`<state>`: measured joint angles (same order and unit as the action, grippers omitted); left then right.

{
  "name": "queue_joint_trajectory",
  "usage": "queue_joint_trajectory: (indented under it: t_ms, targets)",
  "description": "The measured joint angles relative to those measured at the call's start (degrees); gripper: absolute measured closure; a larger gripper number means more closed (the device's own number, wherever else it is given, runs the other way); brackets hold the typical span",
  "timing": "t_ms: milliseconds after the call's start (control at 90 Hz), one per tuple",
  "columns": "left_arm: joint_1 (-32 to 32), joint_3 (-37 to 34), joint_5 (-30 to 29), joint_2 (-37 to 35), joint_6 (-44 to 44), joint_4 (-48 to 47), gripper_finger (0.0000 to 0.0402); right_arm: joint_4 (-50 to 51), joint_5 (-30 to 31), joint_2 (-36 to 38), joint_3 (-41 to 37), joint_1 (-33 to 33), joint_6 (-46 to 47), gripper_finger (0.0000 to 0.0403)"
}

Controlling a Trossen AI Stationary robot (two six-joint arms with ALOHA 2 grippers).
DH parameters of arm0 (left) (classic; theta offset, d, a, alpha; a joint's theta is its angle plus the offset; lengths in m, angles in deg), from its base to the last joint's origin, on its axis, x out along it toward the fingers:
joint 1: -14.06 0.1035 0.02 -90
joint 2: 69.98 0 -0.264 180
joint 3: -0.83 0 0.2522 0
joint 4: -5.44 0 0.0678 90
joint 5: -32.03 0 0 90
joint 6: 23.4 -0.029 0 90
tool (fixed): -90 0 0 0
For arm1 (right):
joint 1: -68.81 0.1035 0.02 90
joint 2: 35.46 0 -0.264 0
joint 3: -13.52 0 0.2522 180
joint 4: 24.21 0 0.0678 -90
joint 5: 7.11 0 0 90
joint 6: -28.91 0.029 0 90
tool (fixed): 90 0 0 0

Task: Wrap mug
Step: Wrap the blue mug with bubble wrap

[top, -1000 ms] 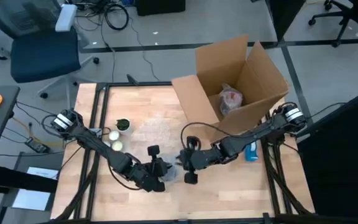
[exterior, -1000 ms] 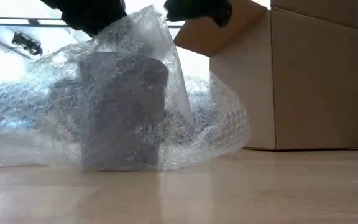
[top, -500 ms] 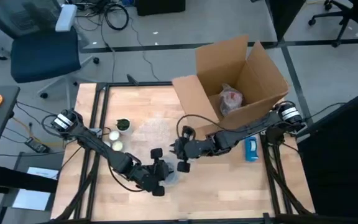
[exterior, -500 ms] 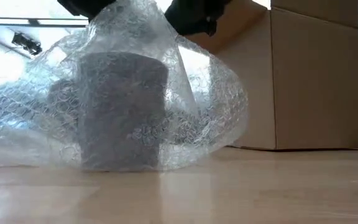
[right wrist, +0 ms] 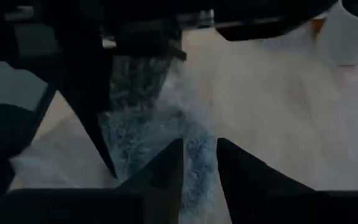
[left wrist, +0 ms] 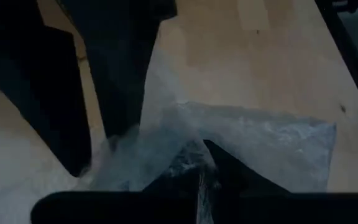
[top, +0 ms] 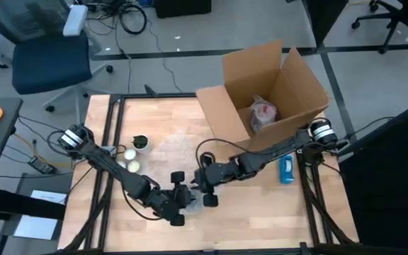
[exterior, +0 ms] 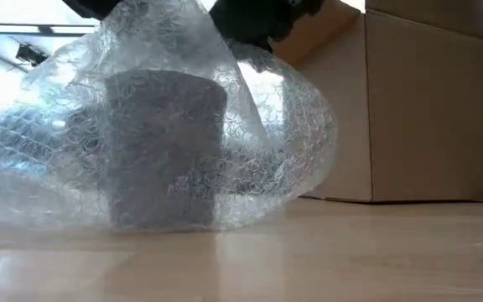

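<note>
Both grippers over the mug (exterior: 168,147) — wrap half folded.

I have the right gripper (top: 205,187) pinching bubble wrap (exterior: 283,143), fingers nearly closed on it; the left gripper (top: 178,204) is just beside it — also pinching the wrap. The mug stands upright directly beneath both.

Mug (exterior: 166,151): dark grey. Bubble wrap (exterior: 292,143): clear, dotted with bubbles. Cardboard box (top: 275,85): plain brown. Table (top: 261,212): pale wood. Arms: black. Bottle (top: 286,171) near right edge: blue.
</note>
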<state>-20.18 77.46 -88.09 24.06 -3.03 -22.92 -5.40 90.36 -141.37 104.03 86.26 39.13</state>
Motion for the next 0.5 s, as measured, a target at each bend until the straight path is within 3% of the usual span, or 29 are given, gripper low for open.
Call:
queue_joint_trajectory:
  t_ms: [500]
  targets:
    - [-0.39,3.17,2.31,0.00,-1.98,-1.21,0.0402,-0.35,-5.19,-1.43,0.02,-0.37,1.54,0.0330]
